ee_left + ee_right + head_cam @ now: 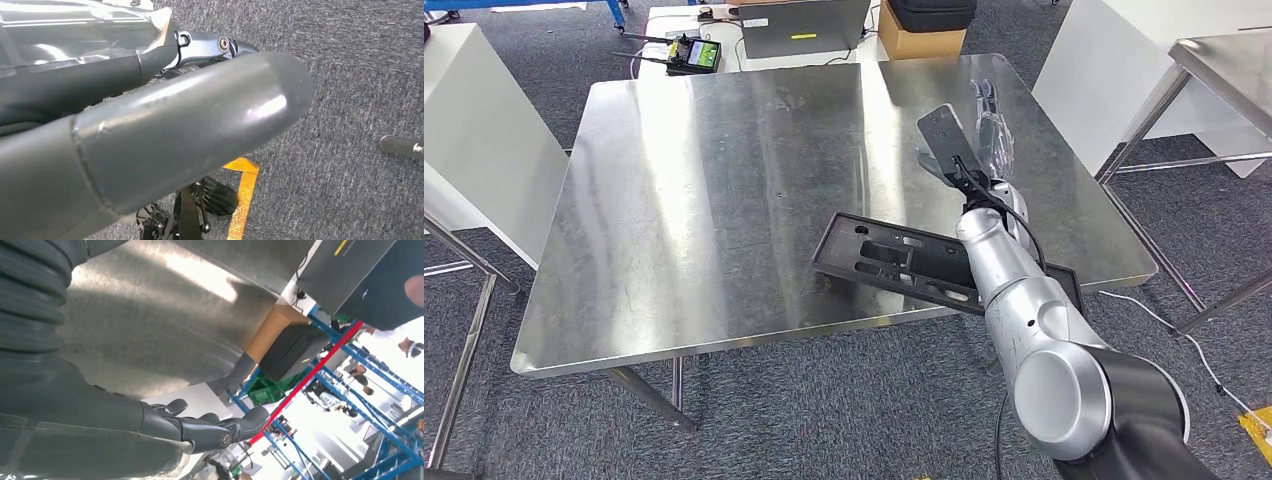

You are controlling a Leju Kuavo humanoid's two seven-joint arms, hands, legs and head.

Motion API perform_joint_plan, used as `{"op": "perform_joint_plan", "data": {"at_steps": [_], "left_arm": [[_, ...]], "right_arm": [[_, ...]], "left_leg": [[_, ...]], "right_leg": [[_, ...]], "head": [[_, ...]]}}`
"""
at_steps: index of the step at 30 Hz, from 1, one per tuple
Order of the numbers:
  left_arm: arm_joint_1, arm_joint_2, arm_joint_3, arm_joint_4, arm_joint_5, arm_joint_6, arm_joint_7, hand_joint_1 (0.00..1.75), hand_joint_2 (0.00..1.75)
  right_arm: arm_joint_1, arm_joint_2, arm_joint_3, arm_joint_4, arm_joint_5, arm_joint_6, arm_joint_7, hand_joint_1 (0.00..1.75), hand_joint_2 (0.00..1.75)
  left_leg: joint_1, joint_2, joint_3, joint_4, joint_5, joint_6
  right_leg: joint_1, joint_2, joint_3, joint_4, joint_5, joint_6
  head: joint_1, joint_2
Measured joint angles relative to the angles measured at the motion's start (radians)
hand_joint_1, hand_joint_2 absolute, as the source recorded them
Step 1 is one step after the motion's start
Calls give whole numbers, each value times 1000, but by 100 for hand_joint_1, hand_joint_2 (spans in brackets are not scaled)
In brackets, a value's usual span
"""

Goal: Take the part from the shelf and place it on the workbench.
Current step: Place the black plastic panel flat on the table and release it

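The part (892, 256), a flat black plastic panel with cut-outs, lies on the steel workbench (724, 180) near its front right edge. My right forearm crosses above it. My right hand (987, 128) hovers over the bench beyond the part with its fingers stretched out and nothing in it. In the right wrist view its dark fingers (215, 427) are extended over the workbench top (150, 315). My left hand (175, 125) hangs above the grey carpet, its thick thumb straight, holding nothing.
White cabinets stand to the bench's left (474, 140) and right (1114, 70), and a second steel table (1224, 60) is at the far right. Behind the bench are a cardboard box (919, 42), a grey case (804, 25) and a controller (694, 52). Blue racks (380, 390) stand beyond.
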Motion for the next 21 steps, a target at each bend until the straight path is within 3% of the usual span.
{"op": "perform_joint_plan", "data": {"at_steps": [8, 13, 16, 21], "left_arm": [[0, 0, 0, 0, -11, -10, -1, 0, 0], [0, 0, 7, 0, -3, -11, -9, 0, 0], [0, -5, 21, 0, 15, -13, -38, 0, 0], [2, -16, 52, 0, 45, -18, -84, 0, 0]], "right_arm": [[100, 0, 24, -23, -121, -49, -89, 0, 175], [195, 7, 54, -97, -288, -45, -238, 0, 175], [314, 9, 104, -239, -430, -42, -311, 0, 175], [618, -4, 254, -648, -569, -91, -340, 0, 175]], "left_leg": [[0, 0, 0, 0, 0, 0], [0, 0, 0, 0, 0, 0], [0, -2, 0, 0, -1, 0], [0, -3, 0, 0, -4, -2]], "right_leg": [[0, 0, 0, 0, 0, 0], [0, 0, 0, 0, 0, 0], [0, -1, -3, 0, -2, 0], [0, -2, -8, -1, -5, 0]], "head": [[0, 0], [0, 0], [0, 0], [0, 0]]}}
